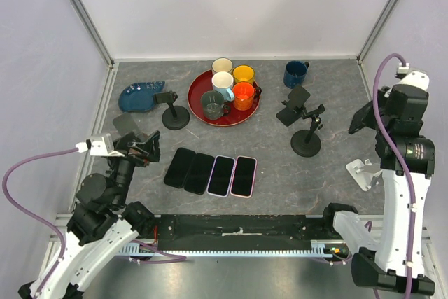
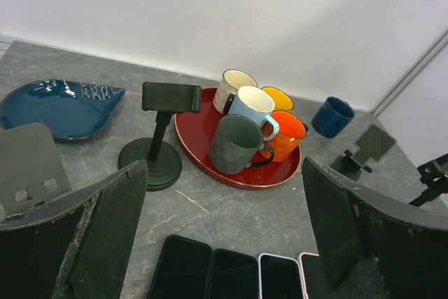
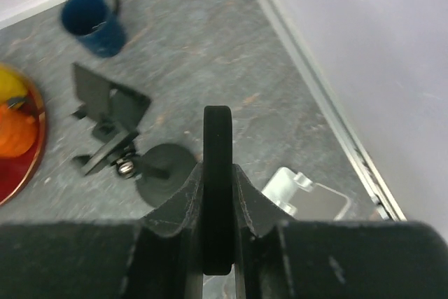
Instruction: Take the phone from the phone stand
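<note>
My right gripper point(image 1: 363, 119) is shut on a black phone point(image 3: 218, 187), held edge-on and raised above the table's right side. In the right wrist view the phone stands upright between my fingers point(image 3: 183, 197). Below it lie an empty white phone stand point(image 3: 308, 197) and a black round-base stand point(image 3: 161, 171) with an empty clamp. The white stand point(image 1: 364, 171) and the black stand point(image 1: 306, 134) show in the top view too. My left gripper point(image 1: 143, 148) is open and empty at the left, above the table near a row of phones point(image 1: 210, 173).
Several phones point(image 2: 231, 274) lie flat side by side at centre front. A red tray point(image 1: 198, 106) holds several mugs. A blue mug point(image 1: 295, 73), a folding stand point(image 1: 292, 106), another black stand point(image 1: 173, 111), a blue dish point(image 1: 140, 96) and a grey stand point(image 1: 126, 125) surround it.
</note>
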